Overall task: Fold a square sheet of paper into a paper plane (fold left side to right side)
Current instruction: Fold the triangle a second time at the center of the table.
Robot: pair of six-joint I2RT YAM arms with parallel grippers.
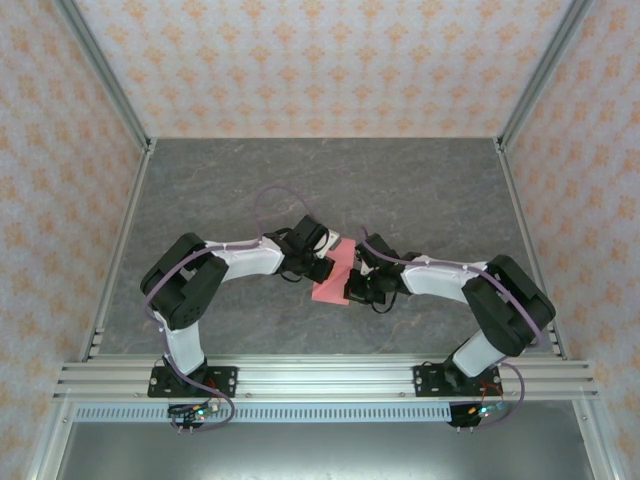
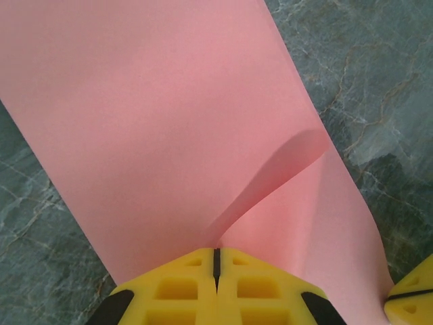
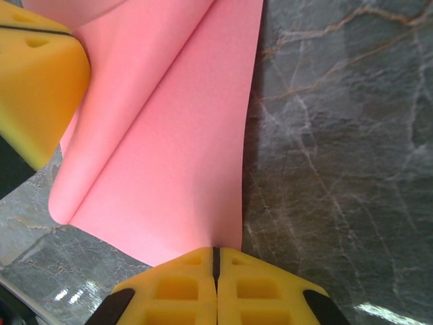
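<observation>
Symmetrically angled inward, left fingers [image 2: 203, 274] and right fingers [image 3: 203, 271] clamp the paper [image 1: 333, 280] — apparently lifted.

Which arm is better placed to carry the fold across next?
Left, probably: the left pincer is shut on a lifted, curling edge of the sheet of paper, ready to carry rightward; the right pincer, shut on the opposite side, can anchor.

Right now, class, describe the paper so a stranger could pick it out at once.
On the grey marbled table, find where the left arm and right arm meet. Pinched in their shut jaws is the sheet of paper: pink-red, thin and curling, unlike the black-and-white arms.
</observation>
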